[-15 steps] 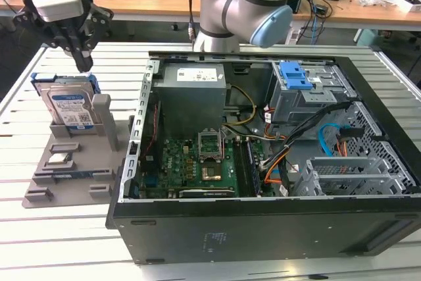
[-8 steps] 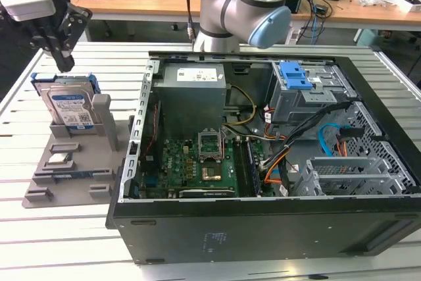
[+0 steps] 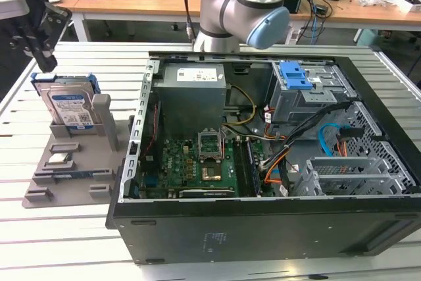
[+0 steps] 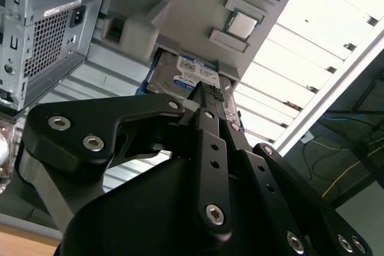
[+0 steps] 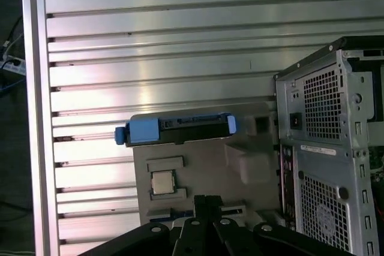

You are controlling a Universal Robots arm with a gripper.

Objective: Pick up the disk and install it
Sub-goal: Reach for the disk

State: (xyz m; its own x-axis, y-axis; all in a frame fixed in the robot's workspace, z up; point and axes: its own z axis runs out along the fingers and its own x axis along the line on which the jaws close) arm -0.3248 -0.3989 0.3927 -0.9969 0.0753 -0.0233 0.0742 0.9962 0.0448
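Observation:
The disk (image 3: 69, 106) stands upright on its edge in a slot of a grey holder (image 3: 66, 176) at the exterior view's left, its blue-and-white label facing the camera and its blue carrier framing it. My gripper (image 3: 46, 65) hangs just above and slightly in front of the disk's top edge, apart from it. In the second wrist view the fingertips (image 4: 207, 90) lie close together with nothing between them, pointing at the disk (image 4: 189, 75). In the first wrist view the disk (image 5: 177, 129) appears edge-on, beyond my gripper (image 5: 207, 199).
An open computer case (image 3: 263, 228) lies on the slatted metal table (image 3: 66, 255). Inside are a motherboard (image 3: 197, 162), a grey drive cage with a blue latch (image 3: 299, 77) and loose cables. A small square chip (image 3: 59, 158) rests on the holder.

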